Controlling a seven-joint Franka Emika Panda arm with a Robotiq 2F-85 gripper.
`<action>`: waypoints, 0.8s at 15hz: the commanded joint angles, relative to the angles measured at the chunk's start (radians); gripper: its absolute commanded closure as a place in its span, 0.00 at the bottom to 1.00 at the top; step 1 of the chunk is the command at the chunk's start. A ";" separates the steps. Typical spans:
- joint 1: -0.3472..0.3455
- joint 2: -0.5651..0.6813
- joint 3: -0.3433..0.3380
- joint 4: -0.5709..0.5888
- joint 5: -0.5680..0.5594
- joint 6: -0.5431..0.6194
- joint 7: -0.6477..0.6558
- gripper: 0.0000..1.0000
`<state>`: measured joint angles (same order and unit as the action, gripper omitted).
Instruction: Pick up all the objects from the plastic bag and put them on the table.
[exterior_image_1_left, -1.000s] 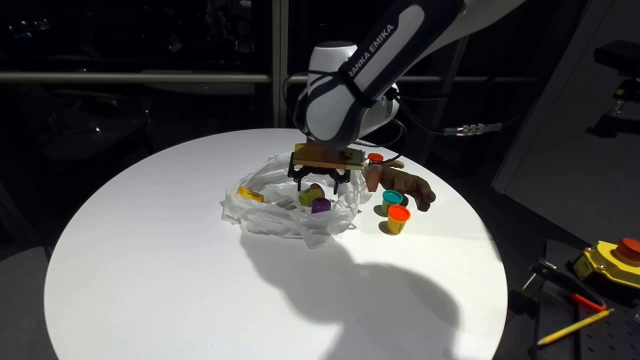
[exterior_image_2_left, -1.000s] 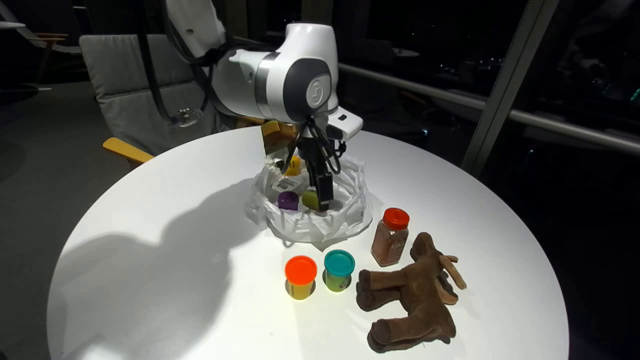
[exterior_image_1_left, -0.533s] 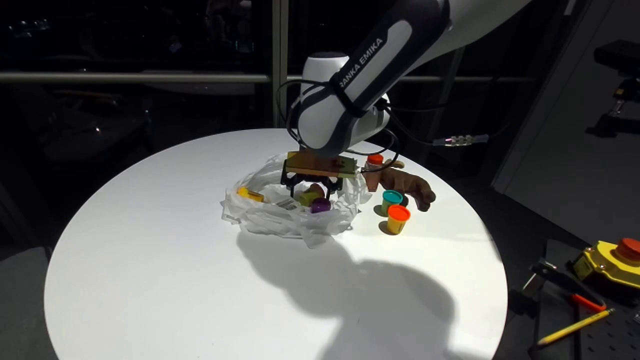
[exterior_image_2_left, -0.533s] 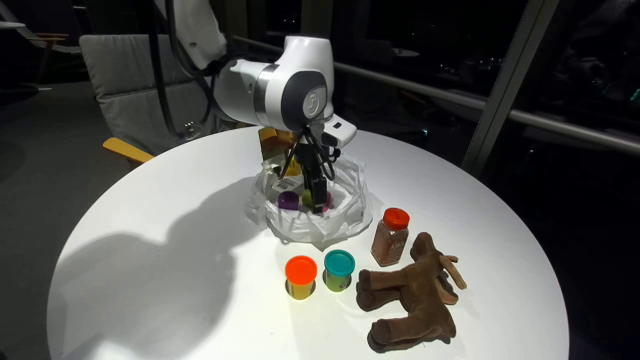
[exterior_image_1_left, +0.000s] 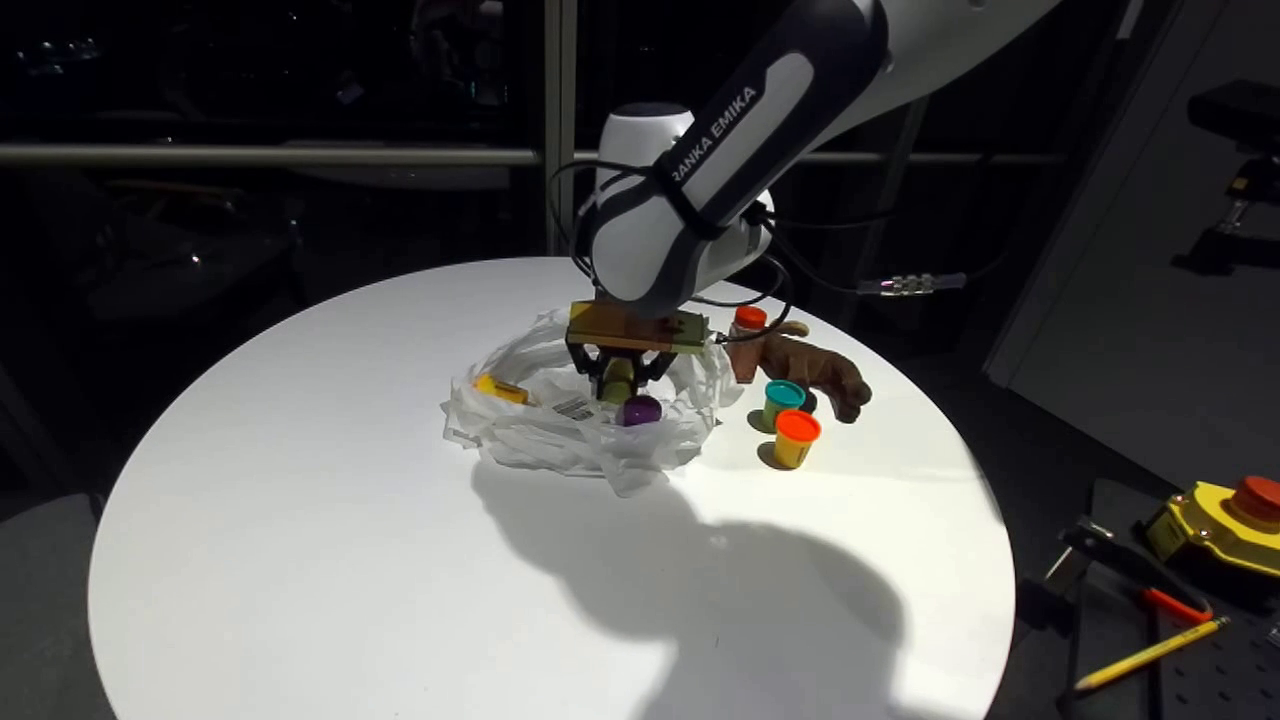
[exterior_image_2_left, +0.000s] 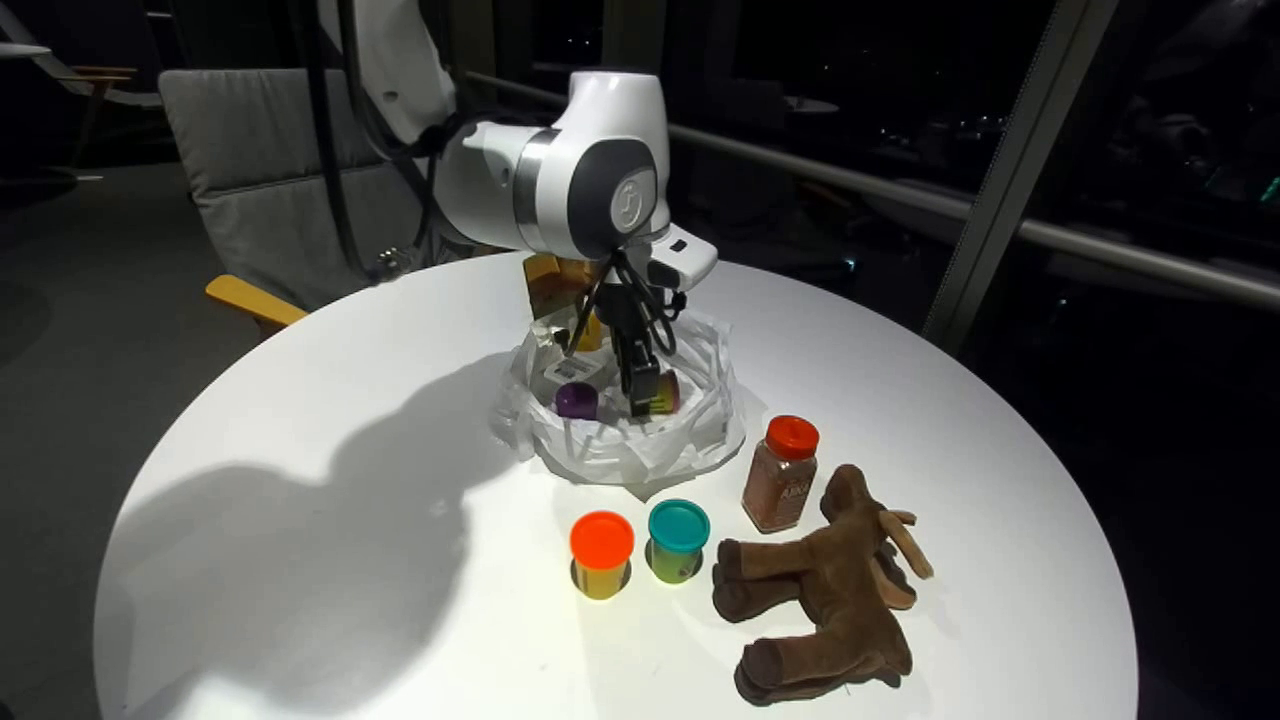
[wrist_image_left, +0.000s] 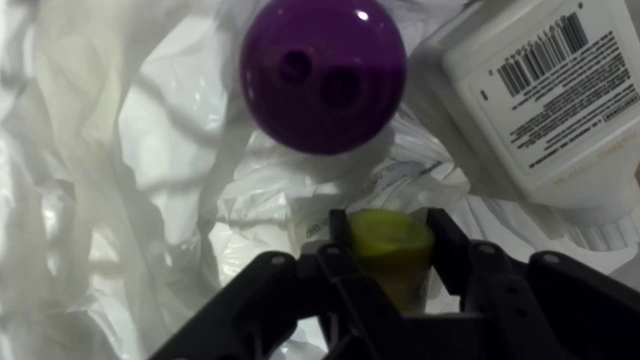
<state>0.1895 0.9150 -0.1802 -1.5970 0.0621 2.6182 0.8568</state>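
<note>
While the plastic bag (exterior_image_2_left: 650, 457) is spread out on the tabletop (exterior_image_1_left: 300, 550), a yellow-green tub (wrist_image_left: 392, 257) inside it is clasped by the gripper (wrist_image_left: 387, 229), jaws pressed to either side. A purple item (wrist_image_left: 324, 85), a white bottle (wrist_image_left: 545, 105) and a yellow item (exterior_image_1_left: 502, 389) are also contained there. Outside, a teal-lidded tub (exterior_image_2_left: 678, 540), an orange-lidded tub (exterior_image_2_left: 601, 555) and a red-capped bottle (exterior_image_2_left: 778, 488) are stood upright; nearest the tabletop's edge, a brown toy animal (exterior_image_2_left: 845, 600) is laid flat.

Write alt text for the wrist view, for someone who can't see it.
The black gripper is closed on the sides of a yellow-green cylinder at lower center. Around it spreads the wrinkled whitish plastic bag, with a round purple piece at top center and a white barcoded bottle running off the right edge.
</note>
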 joint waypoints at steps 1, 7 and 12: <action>0.074 -0.057 -0.074 -0.061 -0.051 0.024 0.058 0.79; 0.202 -0.261 -0.123 -0.315 -0.214 0.007 0.026 0.81; 0.245 -0.481 -0.058 -0.570 -0.358 0.011 -0.049 0.81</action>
<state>0.4109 0.6104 -0.2598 -1.9731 -0.2142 2.6176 0.8522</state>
